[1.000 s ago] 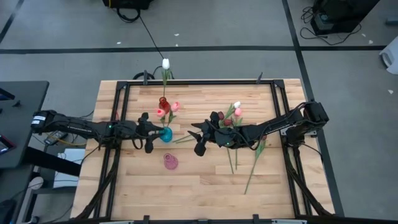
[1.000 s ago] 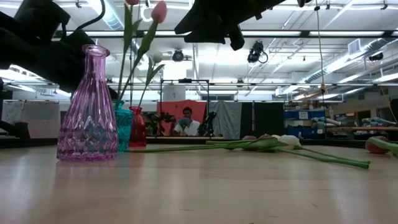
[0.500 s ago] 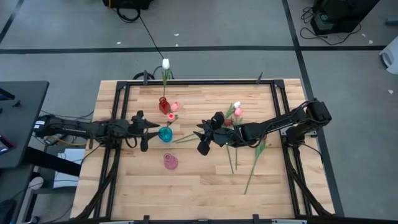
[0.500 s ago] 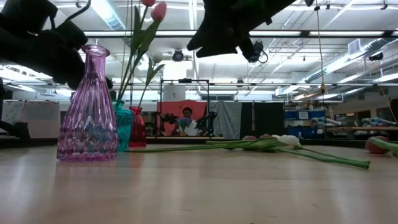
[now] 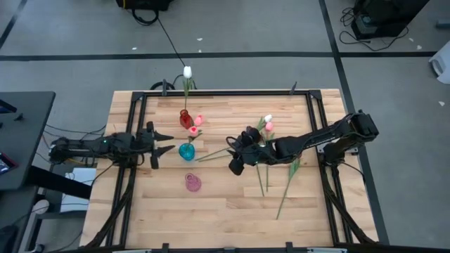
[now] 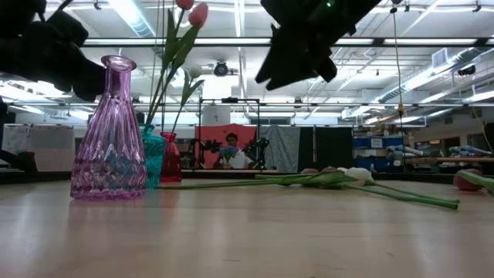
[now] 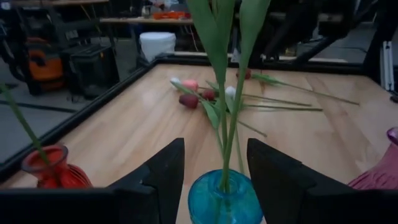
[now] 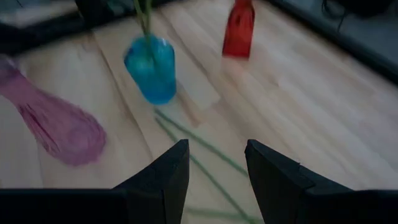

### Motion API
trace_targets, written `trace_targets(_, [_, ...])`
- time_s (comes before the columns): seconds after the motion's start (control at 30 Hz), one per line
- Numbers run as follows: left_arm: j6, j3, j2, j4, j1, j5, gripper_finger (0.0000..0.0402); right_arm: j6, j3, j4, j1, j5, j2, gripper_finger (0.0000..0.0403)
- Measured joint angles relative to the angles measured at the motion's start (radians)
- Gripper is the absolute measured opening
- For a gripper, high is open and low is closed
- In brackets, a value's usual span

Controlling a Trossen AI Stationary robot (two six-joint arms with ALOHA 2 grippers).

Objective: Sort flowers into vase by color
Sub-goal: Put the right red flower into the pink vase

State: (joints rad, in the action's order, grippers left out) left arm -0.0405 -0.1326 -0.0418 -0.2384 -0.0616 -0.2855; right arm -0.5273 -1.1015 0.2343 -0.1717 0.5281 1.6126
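The flowers (image 5: pixel 266 128) are split between the vases and the table (image 5: pixel 232 211). You will find two pink tulips (image 5: pixel 195 125) standing in the blue vase (image 5: pixel 187 151); their stems (image 7: pixel 231 93) rise from its neck in the left wrist view. A white tulip (image 5: pixel 187 72) stands over the table's far edge, behind the red vase (image 5: pixel 185 117); you cannot tell from the high view which vase holds its stem. The pink vase (image 5: pixel 193 183) stands nearer the front, with no flower in it. The remaining tulips lie flat on the right half of the table.

Left gripper (image 5: pixel 164 141): just left of the blue vase, fingers (image 7: pixel 163 177) part open and pointing toward it, holding nothing.

Right gripper (image 5: pixel 232 156): raised above the table, beside the loose flowers, fingers (image 8: pixel 166 177) parted and empty, with a loose stem (image 8: pixel 198 158) on the boards below.
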Motion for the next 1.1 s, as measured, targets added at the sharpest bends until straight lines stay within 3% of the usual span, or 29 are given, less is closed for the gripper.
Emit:
trace_targets(0.2, [0.011,-0.01,0.042,-0.059,-0.001,-0.007,0.018,-0.032,0.025,0.072,0.033,-0.031,-0.04,0.017])
trace_targets(0.4, [0.014,-0.014,0.042,-0.048,-0.007,-0.003,0.018,-0.111,0.199,0.061,0.043,-0.015,-0.207,0.017])
trace_targets(0.63, [-0.012,-0.015,0.042,-0.034,-0.006,0.007,0.018,-0.236,0.498,-0.138,0.052,0.011,-0.417,0.017])
trace_targets(0.8, [-0.059,-0.009,0.042,-0.03,-0.006,0.007,0.018,-0.281,0.658,-0.312,0.079,0.013,-0.488,0.017])
trace_targets(1.1, [-0.094,-0.008,0.042,-0.029,-0.006,0.007,0.018,-0.284,0.747,-0.492,0.111,-0.002,-0.502,0.017])
